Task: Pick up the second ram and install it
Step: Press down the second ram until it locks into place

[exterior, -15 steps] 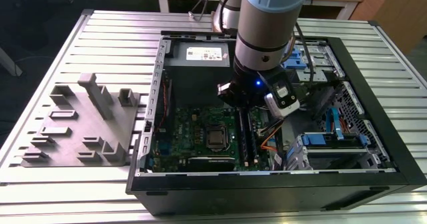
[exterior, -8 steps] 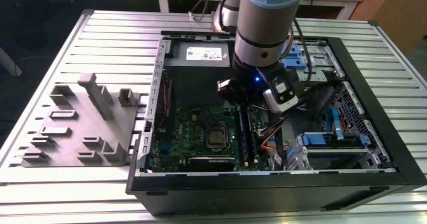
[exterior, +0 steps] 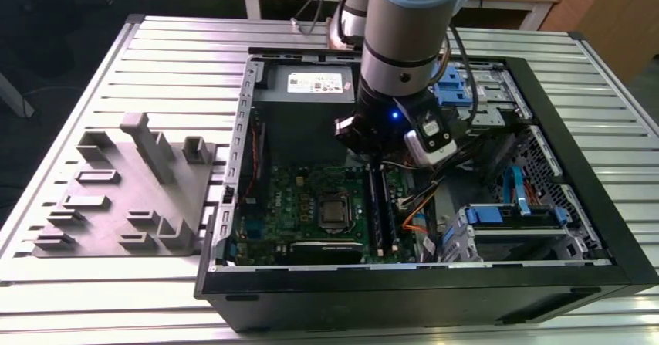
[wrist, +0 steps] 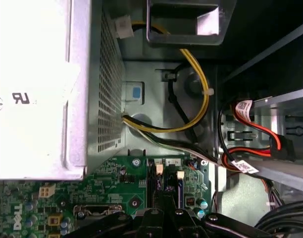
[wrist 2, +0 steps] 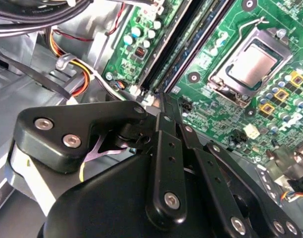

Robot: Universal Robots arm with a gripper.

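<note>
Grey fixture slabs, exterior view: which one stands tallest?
The long slab running diagonally through the middle of the fixture. It rises well above the short block beside it, on the exterior view's right.

- One robot arm (exterior: 403, 44) is reaching down into the case, carrying one gripper (wrist 2: 164, 106) at its end.
- One open computer case (exterior: 576, 206) is lying on one slatted metal table (exterior: 123, 52).
- One green motherboard (exterior: 299, 206) is sitting inside, showing one processor socket (wrist 2: 250, 67).
- Two long black memory slots (wrist 2: 164, 54) are running side by side in the second wrist view.
- One silver power supply (wrist: 37, 89) is sitting at the case's end.
- One grey plastic fixture block (exterior: 129, 198) is resting beside the case.
</note>
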